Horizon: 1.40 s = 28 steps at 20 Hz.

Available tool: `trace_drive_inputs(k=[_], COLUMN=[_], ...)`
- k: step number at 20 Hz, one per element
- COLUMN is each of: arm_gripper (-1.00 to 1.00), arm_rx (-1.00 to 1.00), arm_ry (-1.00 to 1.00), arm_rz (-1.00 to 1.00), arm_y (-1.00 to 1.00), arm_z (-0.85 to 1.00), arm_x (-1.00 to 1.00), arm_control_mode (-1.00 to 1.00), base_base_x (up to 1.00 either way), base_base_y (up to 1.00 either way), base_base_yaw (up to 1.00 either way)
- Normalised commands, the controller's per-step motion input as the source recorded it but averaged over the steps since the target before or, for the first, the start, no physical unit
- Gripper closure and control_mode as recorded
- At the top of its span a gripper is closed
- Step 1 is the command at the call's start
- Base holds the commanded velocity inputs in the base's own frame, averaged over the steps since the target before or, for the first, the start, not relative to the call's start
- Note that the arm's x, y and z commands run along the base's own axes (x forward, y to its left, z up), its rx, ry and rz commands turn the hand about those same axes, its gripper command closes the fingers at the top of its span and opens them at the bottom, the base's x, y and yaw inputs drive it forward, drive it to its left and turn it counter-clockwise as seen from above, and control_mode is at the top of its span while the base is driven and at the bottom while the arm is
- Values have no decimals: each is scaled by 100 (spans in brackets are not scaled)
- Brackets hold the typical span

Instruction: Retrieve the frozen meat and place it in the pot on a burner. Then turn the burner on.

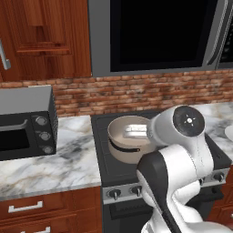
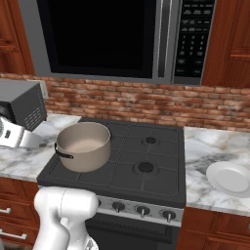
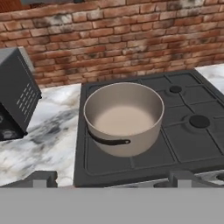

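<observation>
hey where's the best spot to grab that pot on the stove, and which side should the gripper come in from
Probably the rim of the pot, from above, one finger inside the wall and one outside. It stands upright and open on the front left burner of the stove, so the thin rim is exposed. The dark handle hugs the wall on the side toward the stove's front, leaving little room for fingers.

Pot (image 3: 124, 118): matt beige metal. Stove (image 3: 192, 144): matt dark. Counter (image 1: 68, 159): glossy veined marble. Wall (image 2: 146, 105): rough brick. Cabinets (image 1: 45, 36): polished wood.
</observation>
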Motion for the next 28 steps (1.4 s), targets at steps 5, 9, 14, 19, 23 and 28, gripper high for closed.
trace_drive_inputs(k=[5,9,14,19,23,28], arm_gripper=[-100,-100,-100,-100,-100,-100], arm_rx=[0,0,0,0,0,0], arm_ry=[-13,-11,-5,0,0,0], arm_rz=[0,0,0,0,0,0], arm_y=[11,15,6,0,-1,-22], arm_z=[-18,-40,-47,-2,0,-8], arm_x=[-68,-67,-24,-1,0,-11], arm_control_mode=[-100,-100,-100,-100,-100,100], base_base_x=[0,0,0,0,0,-2], base_base_y=[0,0,0,0,0,-10], base_base_yaw=[0,0,0,0,0,1])
